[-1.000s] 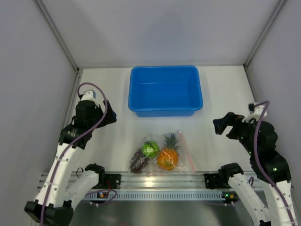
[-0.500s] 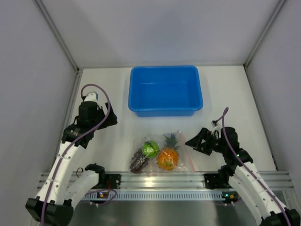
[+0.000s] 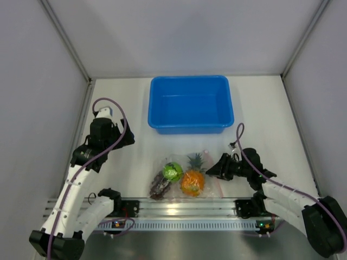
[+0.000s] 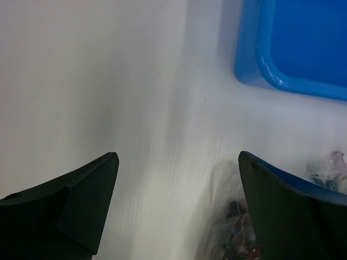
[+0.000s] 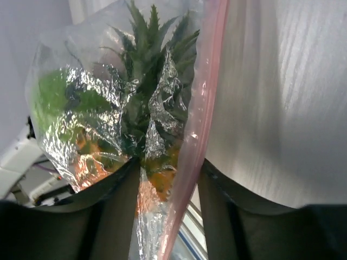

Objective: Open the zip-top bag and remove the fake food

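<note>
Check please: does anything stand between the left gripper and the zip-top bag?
Nothing visible does. Only bare table lies between the left gripper and the zip-top bag; the blue tub stands farther back, out of that path.

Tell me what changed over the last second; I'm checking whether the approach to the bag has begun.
The right hand swung in from the right side, down and leftward, and now straddles the zip-top bag at its pink zip strip; a grip isn't clear. The left hand barely shifted and is open. Bag, fake food and blue tub stayed put.
</note>
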Motion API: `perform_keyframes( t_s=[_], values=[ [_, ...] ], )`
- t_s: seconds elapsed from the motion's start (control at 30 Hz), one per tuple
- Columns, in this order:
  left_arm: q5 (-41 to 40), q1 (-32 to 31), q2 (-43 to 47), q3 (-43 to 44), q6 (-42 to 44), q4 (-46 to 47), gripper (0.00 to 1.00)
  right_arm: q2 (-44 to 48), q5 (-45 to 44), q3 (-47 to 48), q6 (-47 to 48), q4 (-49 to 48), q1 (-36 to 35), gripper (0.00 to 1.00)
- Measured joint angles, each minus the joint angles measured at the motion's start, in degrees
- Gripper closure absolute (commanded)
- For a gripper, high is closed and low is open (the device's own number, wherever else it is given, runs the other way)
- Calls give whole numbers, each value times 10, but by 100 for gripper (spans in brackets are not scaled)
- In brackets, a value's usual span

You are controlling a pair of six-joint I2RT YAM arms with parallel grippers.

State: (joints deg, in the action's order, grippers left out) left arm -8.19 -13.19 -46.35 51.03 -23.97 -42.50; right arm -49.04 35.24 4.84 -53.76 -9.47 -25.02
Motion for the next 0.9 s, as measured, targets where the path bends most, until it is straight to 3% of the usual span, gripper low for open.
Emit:
perform_keyframes(
  t_s=[0.1,0.23,0.37,0.5,0.63,0.9],
  values=[
    [-1,0,1,-2,0,0,2,-28,-7,-5,-15,-46,-11,76],
    [-2,-1,6,-2,0,0,2,-51,-16,-5,-24,-83,-24,99],
    [-2,-1,9,-2,0,0,2,-36,-28,-2,-18,-76,-29,100],
    [-1,-1,8,-2,1,0,2,20,-58,36,21,4,-33,100],
    [10,-1,5,-2,1,0,2,63,-90,125,85,101,-34,100],
    [88,-1,-5,26,0,5,2,45,-111,321,208,264,-34,100]
  ],
)
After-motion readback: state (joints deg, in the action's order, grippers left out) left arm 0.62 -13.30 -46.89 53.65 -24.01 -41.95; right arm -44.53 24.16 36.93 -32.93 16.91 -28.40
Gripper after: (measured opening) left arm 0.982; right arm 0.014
